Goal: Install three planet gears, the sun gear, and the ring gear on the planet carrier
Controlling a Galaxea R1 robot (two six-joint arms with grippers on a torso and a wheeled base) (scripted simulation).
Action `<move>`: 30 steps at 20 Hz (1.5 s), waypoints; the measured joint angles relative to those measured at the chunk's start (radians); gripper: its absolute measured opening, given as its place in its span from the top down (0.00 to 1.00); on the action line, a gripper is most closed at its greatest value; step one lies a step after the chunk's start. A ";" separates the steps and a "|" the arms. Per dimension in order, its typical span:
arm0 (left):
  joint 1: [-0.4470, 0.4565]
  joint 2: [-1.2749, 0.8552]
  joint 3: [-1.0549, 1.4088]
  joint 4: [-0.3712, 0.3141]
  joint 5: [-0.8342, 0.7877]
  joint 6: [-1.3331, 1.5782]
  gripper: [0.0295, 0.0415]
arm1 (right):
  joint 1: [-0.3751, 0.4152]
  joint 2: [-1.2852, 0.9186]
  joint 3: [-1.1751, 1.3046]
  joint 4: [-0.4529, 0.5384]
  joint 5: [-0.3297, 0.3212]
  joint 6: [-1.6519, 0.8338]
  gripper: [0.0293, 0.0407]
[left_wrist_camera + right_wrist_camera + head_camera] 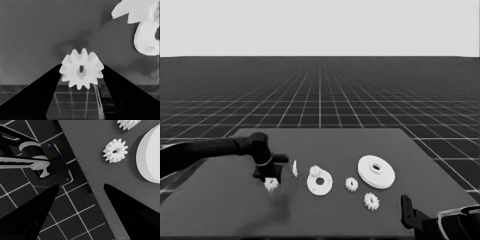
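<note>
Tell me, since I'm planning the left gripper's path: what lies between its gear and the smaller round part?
In the head view, only the thin white piece stands between the gear and the smaller round part.

Small white toothed gear [271,184] between left gripper's fingers [270,178] near table's left end; another [315,171] on flat white smaller round part [320,183]; two gears [351,184] [371,201] beside thick white larger round part [376,171].

A dark table [220,210] stands on a dark floor [320,95] ruled with a pale grid, running far to a blank pale band [320,25].
</note>
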 joint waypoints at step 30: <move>0.136 0.545 -0.391 0.139 0.020 -0.158 0.26 | 0.000 0.000 0.000 0.000 0.000 0.000 0.19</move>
